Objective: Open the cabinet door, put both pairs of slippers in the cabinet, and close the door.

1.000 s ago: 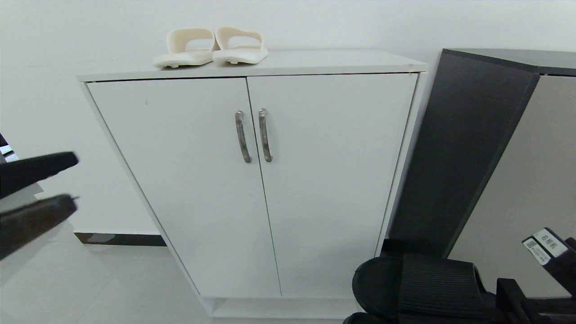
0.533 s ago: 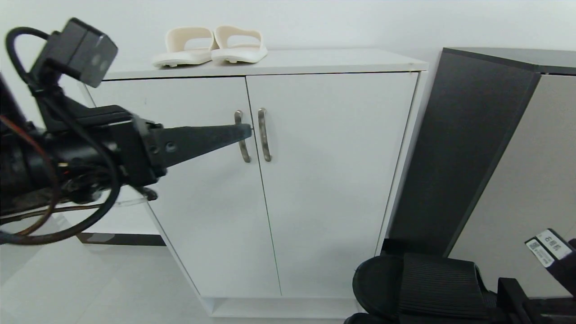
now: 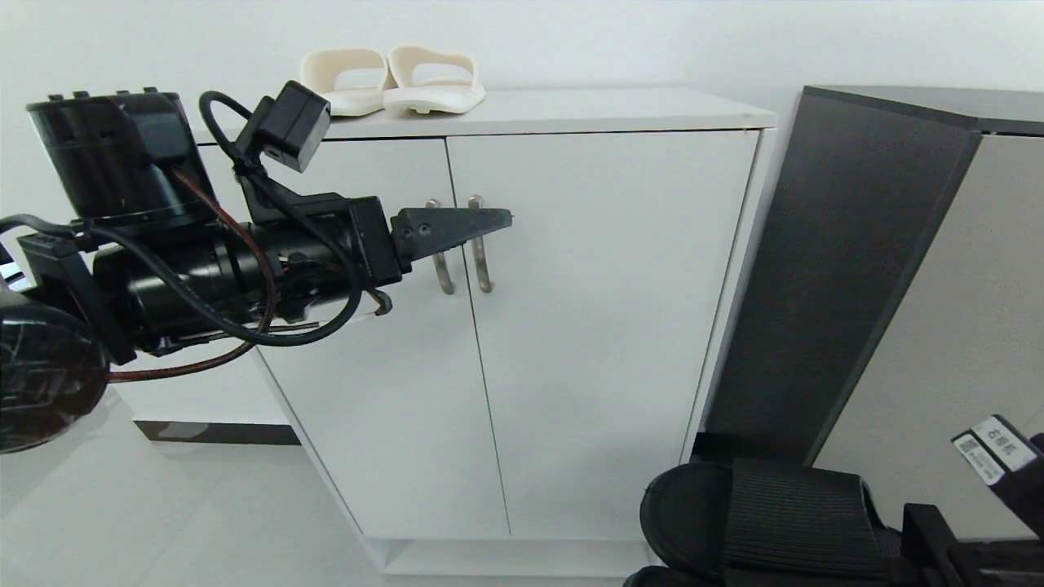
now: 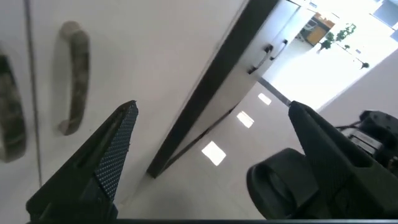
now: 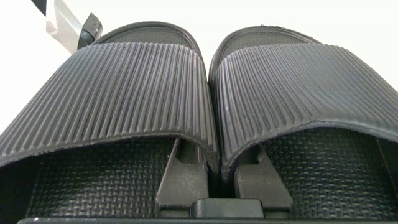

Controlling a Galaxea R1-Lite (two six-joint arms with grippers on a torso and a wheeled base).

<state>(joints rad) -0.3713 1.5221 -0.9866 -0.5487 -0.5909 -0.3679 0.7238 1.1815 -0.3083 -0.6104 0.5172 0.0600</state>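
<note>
Two door handles (image 3: 481,254) sit just beside the left gripper (image 3: 489,220), its fingers (image 4: 109,149) wide apart and empty; centre one handle between them before closing. The right gripper (image 5: 216,185) pinches both black slippers (image 5: 124,93).

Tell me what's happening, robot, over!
Left gripper open, at the door handles. Right gripper shut on black slippers. Cabinet doors closed, cream slippers on top. Nothing blocking the handles.

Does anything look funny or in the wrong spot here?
Only one thing: the pair of cream foam slippers sits on top of the white two-door cabinet, not inside; its doors are shut. Nothing looks tipped, spilled or broken.
</note>
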